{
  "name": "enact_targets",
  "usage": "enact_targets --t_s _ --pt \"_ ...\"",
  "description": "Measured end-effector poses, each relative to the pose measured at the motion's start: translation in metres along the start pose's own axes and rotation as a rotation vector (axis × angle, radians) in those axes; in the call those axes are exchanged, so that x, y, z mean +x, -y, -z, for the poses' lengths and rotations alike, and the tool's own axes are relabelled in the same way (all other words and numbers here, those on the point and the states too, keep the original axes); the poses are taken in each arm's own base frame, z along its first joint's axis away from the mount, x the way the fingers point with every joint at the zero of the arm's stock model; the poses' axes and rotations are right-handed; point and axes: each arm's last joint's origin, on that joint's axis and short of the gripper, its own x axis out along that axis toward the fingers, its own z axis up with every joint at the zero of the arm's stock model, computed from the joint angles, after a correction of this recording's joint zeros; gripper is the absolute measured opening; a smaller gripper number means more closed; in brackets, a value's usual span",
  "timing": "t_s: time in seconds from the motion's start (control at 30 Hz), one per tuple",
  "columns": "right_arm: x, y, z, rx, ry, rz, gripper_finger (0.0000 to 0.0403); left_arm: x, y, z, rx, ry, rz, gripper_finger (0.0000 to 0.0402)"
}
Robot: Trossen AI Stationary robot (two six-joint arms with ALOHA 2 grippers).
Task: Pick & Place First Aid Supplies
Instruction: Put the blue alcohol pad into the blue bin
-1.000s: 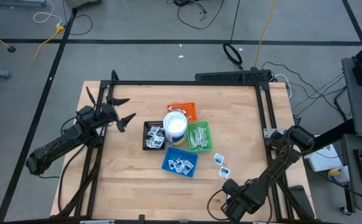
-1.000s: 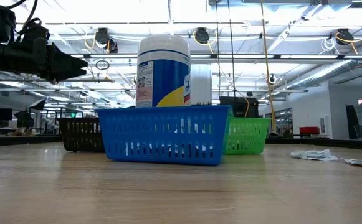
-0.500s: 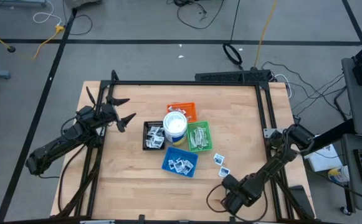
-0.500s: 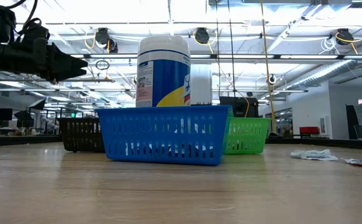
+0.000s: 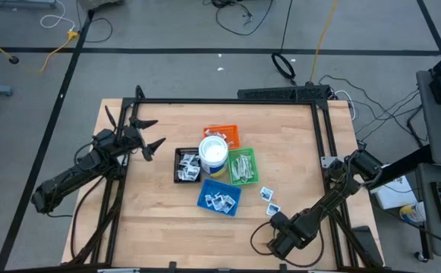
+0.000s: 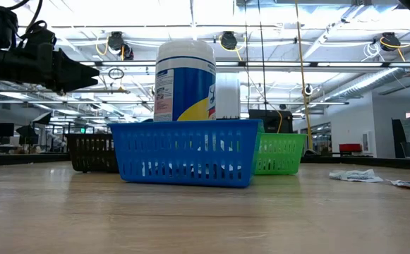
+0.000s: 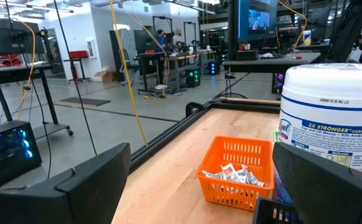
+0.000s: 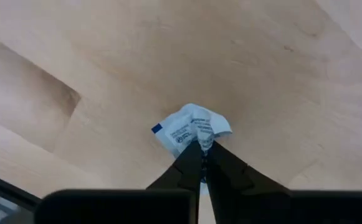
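- Our right gripper (image 8: pixel 204 149) has its jaws pinched shut on a crumpled white packet (image 8: pixel 190 130) lying on the table (image 8: pixel 280 81); we should lift straight up before carrying it
- Only the right wrist view shows that grip; the high view shows the left gripper (image 5: pixel 150 135) waiting, jaws wide open and empty, beside the black tray (image 5: pixel 179 155)
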Motion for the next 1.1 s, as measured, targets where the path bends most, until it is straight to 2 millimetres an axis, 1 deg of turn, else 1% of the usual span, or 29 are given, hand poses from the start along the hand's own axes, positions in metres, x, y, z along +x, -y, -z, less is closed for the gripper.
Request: enact_targets --t_s 0.1,0.2,0.43,0.6,0.73,0.8,0.9,1.1 --pt "-0.01 0.002 -0.004 0.033 0.028 0.006 0.0004 0.0 0.0 0.0 0.0 0.0 0.0 0.0397" --pt "-0.031 0.006 -0.009 0.082 0.067 0.002 0.0006 0.0 0.0 0.0 0.0 0.0 0.0 0.0397" --pt "-0.069 0.021 -0.021 0.166 0.068 -0.016 0.0004 0.0 0.0 0.0 0.0 0.0 0.0 0.0397" --pt "-0.086 0.033 -0.028 0.252 0.072 0.003 0.0003 0.0 0.0 0.0 0.0 0.0 0.0 0.0397" --pt "-0.09 0.037 -0.033 0.317 0.073 0.02 0.0003 0.0 0.0 0.0 0.0 0.0 0.0 0.0397" --pt "-0.092 0.032 -0.04 0.337 0.073 0.01 0.0002 0.0 0.0 0.0 0.0 0.0 0.0 0.0397" --pt "-0.097 0.018 -0.055 0.33 0.076 -0.005 0.0002 0.0 0.0 0.0 0.0 0.0 0.0 0.0397" --pt "-0.107 -0.017 -0.098 0.28 0.088 -0.049 0.0002 0.0 0.0 0.0 0.0 0.0 0.0 0.0397"
